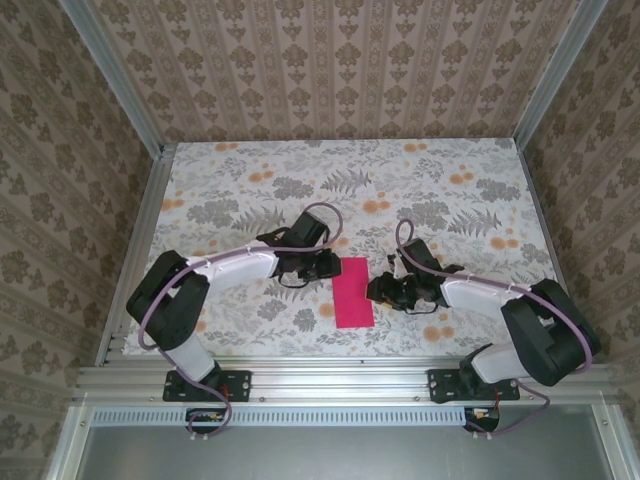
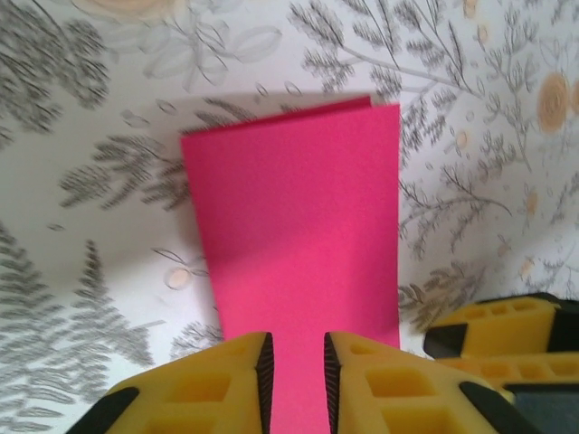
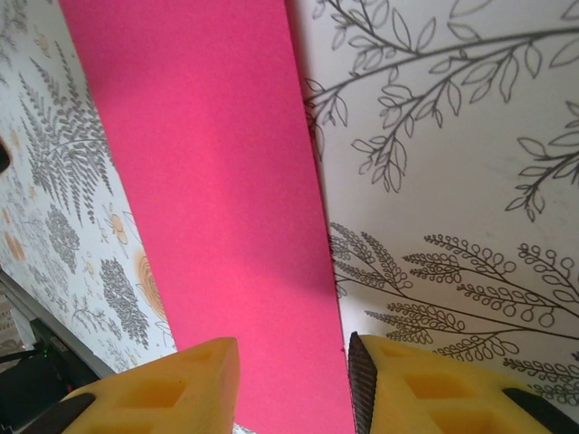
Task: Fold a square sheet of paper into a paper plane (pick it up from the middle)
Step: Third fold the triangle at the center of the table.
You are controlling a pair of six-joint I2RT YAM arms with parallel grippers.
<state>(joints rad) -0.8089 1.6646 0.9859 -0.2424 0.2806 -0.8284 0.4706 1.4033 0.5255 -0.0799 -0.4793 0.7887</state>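
Where patterned wallpaper walls (image 1: 330,60) close three sides, the floral-print worktop (image 1: 230,180) carries the square sheet of paper (image 1: 352,292), folded into a narrow magenta strip, midway along the near edge; its long axis runs from near edge towards far edge, slightly tilted; the left end effector (image 2: 297,342) stands narrowly parted over it; the right end effector (image 3: 294,344) gapes wider above it.

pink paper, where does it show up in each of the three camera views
Top external: the pink paper lies flat just below the picture's centre, a tall narrow rectangle.
Left wrist: the pink paper takes up the middle, running from the bottom edge up to a straight top edge.
Right wrist: the pink paper is a broad band slanting from top left down to bottom centre.
Shared landmark: the tablecloth with its grey fern print, under the paper in every view.
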